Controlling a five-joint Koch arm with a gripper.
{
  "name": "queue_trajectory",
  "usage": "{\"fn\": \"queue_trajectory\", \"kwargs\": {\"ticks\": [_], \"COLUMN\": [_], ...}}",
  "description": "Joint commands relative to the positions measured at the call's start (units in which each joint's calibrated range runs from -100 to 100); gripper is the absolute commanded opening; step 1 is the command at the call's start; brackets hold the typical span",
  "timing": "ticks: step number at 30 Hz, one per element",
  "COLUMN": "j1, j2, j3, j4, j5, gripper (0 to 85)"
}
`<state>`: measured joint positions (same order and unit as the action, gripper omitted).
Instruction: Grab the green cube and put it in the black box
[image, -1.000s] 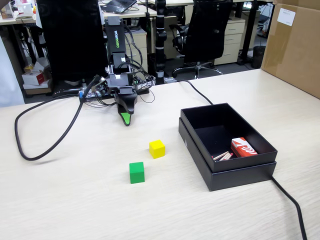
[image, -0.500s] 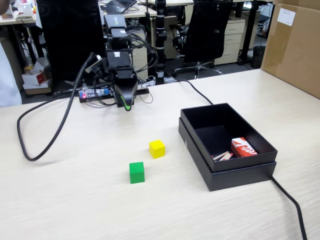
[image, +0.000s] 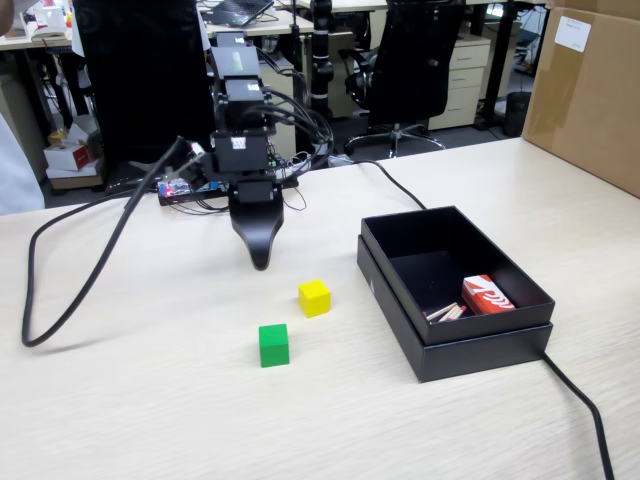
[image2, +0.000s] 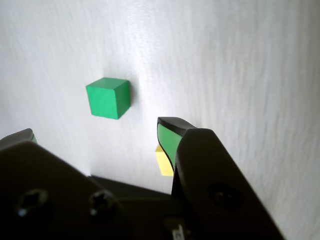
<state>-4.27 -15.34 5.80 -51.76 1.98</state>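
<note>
Task barely begun; green cube (image: 273, 344) sits untouched on the table (image: 150, 400), near the front, just beside but apart from the yellow cube (image: 314, 297), which lies behind and to its right in the fixed view; black box (image: 525, 343) stands well to the right, holding a red packet (image: 487, 295) and some thin sticks, no cube inside; gripper (image: 260, 260) hangs above the table behind both cubes, tip pointing down, nothing held; in the wrist view the green cube (image2: 107, 97) shows ahead of the gripper (image2: 95, 132), off to the left, and the yellow cube (image2: 163, 161) peeks out behind the right green-faced finger (image2: 167, 140); jaws look parted, one tip at the left edge and one at centre with bare table between, though the left tip is mostly out of view so the width of the gap is hard to judge; left to do, as I judge it: move forward over the green cube, lower, close on it without catching the yellow one, lift, carry right, release into the box; a black cable (image: 80, 270) loops on the left, clear of the path.
</note>
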Motion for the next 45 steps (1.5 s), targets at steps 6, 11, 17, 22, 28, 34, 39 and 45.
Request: {"fn": "queue_trajectory", "kwargs": {"ticks": [6,11,17,22,28,34,39,45], "j1": [-0.29,-0.29,-0.29,-0.34,-0.24,0.15,0.39,0.29], "j2": [15.28,21.59,27.10,31.46,35.02,37.31,38.35,38.23], "j3": [17.23,20.86,24.85,27.11,29.02,29.38,29.47,29.47], "j4": [-3.31,-3.92,-3.92,-3.92,-3.92,-4.61,-5.82,-5.91], "j5": [0.20,0.49,0.78,0.83,0.78,0.49,0.29,0.00], "gripper": [47.2,46.0,45.1,45.1,44.9,37.6,26.3,3.3]}}
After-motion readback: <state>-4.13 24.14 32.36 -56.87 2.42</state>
